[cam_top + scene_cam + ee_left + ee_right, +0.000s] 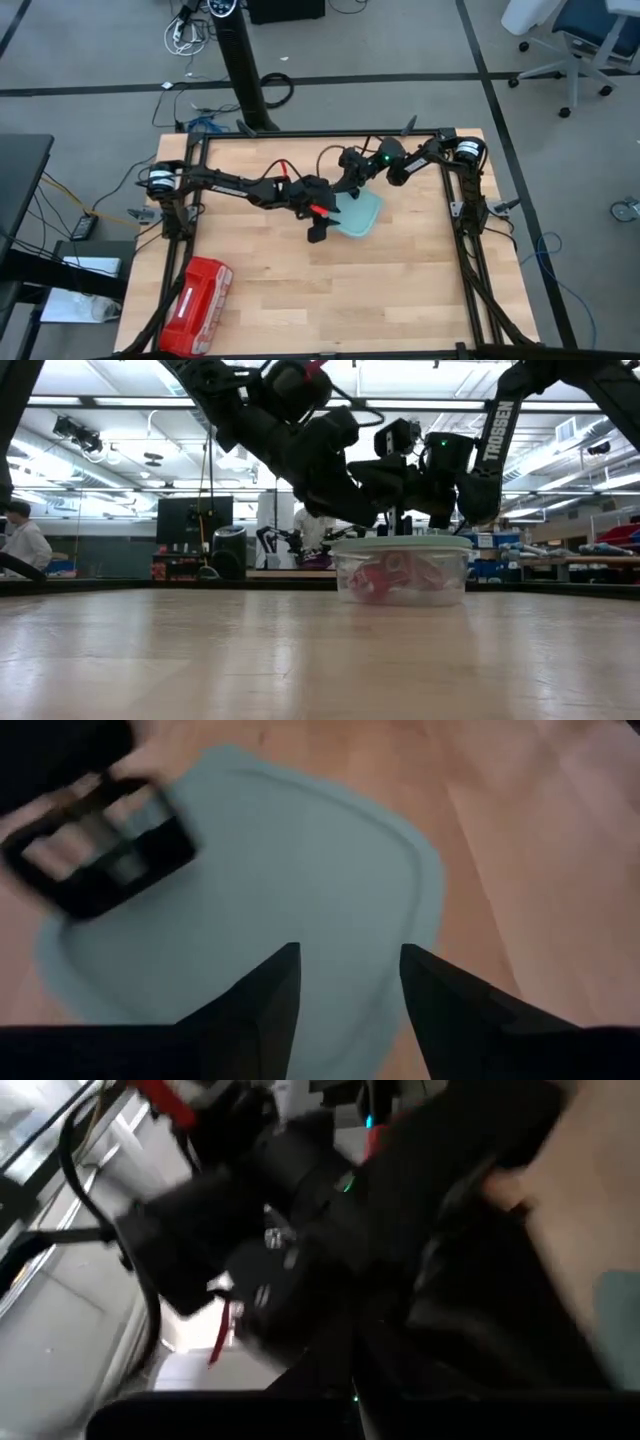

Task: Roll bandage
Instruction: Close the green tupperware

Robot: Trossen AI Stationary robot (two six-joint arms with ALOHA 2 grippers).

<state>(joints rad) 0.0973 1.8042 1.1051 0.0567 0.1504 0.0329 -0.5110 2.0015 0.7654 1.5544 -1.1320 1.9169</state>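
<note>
A clear tub (445, 585) with a pale teal lid (360, 212) stands at the table's middle. Through its wall shows dusky pink-red fabric, the bandage (378, 582), lying inside. My left gripper (348, 952) comes from the table's left, tipped down and open. Its two fingers hover over the lid's near-left part (300, 900), with nothing between them. My right gripper (350, 180) reaches in from the far right and is shut, over the lid's far-left corner. It also shows as a dark block in the left wrist view (100, 845). My right gripper stands over the lid's far-left corner (70, 935). The dark arms hide the fingertips, so I cannot tell whether it touches the lid.
A glossy red plastic case (197, 305) lies at the table's near left corner. Black frame rails (470, 230) run along the table's edges. Bare wood (400, 290) lies near and right of the tub. A person (22, 540) sits far off in the room.
</note>
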